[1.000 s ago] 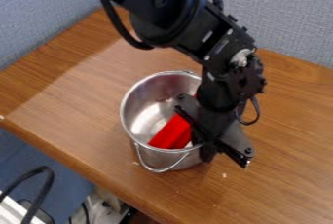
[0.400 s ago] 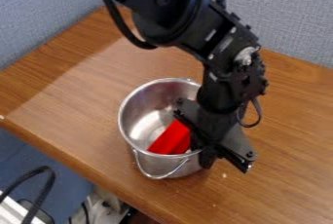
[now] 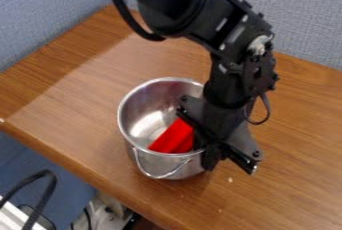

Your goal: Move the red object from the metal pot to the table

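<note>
Pincer (image 3: 201, 134) clenched on the pot's rim; the red object (image 3: 171, 137) sits tilted inside the pot (image 3: 140, 114) near the bench's (image 3: 80, 74) front edge. Risk: a pull on the rim tips the pot.

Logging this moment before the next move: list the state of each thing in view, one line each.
red object: inside the pot, tilted, one end raised at the fingers.
metal pot: upright on the table, near its front edge, no lid.
gripper: pointing down into the pot, fingers shut on the pot's rim.
table: bears the pot only.
</note>
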Motion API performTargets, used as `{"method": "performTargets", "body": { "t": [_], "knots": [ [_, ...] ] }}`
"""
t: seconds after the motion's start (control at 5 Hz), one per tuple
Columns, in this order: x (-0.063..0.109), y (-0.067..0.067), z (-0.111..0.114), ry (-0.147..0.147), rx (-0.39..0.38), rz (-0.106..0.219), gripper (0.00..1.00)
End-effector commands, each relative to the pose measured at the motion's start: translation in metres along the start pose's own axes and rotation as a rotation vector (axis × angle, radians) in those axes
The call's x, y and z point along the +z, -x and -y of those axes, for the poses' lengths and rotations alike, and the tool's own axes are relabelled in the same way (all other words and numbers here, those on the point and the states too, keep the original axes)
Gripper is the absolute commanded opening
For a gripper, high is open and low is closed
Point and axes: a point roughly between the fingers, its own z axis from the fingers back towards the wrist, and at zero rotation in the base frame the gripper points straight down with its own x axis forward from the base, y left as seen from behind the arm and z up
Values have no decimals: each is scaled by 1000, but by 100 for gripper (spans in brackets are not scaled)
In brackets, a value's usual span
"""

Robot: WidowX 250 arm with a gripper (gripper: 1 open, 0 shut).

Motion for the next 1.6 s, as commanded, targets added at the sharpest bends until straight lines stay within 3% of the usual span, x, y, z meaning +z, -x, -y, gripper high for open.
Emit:
{"method": "performTargets", "body": {
  "t": [0.0,0.4,0.8,1.0,1.2,1.4],
  "knots": [
    [17,-11,1,4,-6,72,0],
    [12,-10,0,9,10,101,0],
    [25,-19,-17,-8,8,106,0],
    [38,-25,-30,-24,23,87,0],
    [50,-34,-45,-29,68,93,0],
    [42,-32,-29,-12,44,98,0]
  ]
}}
